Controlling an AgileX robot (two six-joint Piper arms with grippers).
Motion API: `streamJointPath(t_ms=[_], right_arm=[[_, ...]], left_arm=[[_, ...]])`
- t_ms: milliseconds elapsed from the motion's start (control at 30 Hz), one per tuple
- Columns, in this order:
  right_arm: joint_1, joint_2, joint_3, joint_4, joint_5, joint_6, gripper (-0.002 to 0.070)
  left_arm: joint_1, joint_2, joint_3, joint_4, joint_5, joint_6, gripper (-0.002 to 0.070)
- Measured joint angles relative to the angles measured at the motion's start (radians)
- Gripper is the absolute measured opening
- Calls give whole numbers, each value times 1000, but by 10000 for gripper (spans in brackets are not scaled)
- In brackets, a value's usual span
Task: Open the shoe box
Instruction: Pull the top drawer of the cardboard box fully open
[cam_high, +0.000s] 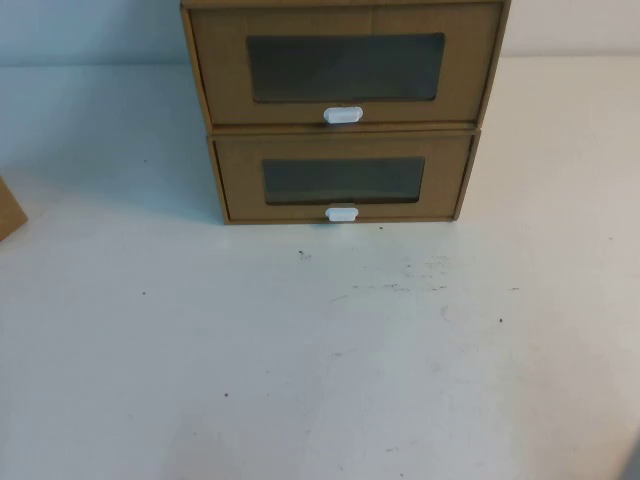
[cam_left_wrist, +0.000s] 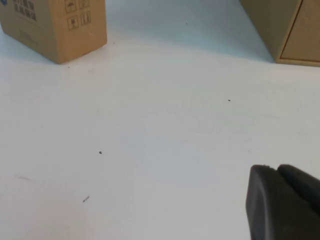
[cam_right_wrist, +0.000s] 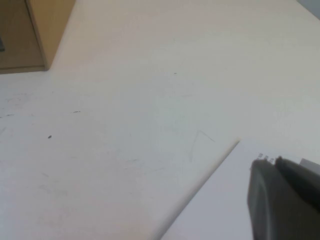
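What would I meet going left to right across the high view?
A cardboard box corner at the left edge → stacked shoe boxes in the middle → table. Neither claw shows there; the left claw and the right claw appear only in their wrist views, above the table.

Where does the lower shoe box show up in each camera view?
High view: lower shoe box at back centre, under the upper box.
Left wrist view: one corner at the far edge, across the white table from the shut left claw.
Right wrist view: one corner likewise, beyond the shut right claw.
Shared landmark: the white table.
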Motion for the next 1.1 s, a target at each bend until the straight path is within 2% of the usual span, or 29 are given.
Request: streamJointPath(t_ms=[500, 667, 1100], right_arm=[[0, 0, 0, 0, 0, 0, -18], [0, 0, 0, 0, 0, 0, -18], [0, 0, 0, 0, 0, 0, -18]], left_arm=[[0, 0, 0, 0, 0, 0, -4], [23, 0, 0, 0, 0, 0, -4], [-1, 0, 0, 1, 0, 0, -4]])
